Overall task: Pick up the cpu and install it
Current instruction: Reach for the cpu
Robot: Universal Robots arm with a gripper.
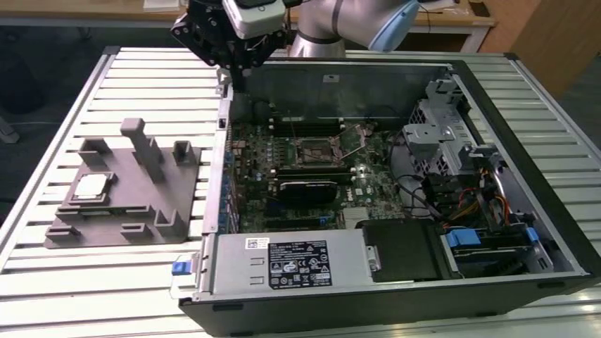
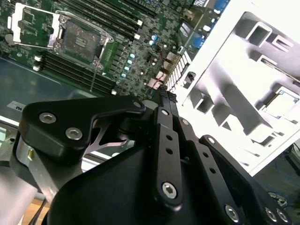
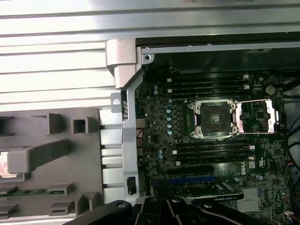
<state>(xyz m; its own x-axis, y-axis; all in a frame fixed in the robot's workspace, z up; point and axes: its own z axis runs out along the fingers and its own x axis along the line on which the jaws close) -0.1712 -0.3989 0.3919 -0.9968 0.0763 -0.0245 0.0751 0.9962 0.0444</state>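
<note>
Cpu [image 1: 91, 186] in fixture [image 1: 141, 211], well apart from clenched, empty gripper [image 1: 232, 70] above case [image 1: 376, 65] edge.

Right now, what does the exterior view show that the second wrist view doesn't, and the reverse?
Exterior view: the silver metal power supply box, the grey metal drive cage and the full outline of the black computer case. Second wrist view: screw heads along the links of the black end effector. Both: the small silver-grey square cpu lying in the grey plastic fixture, and the open processor socket on the green motherboard.
</note>
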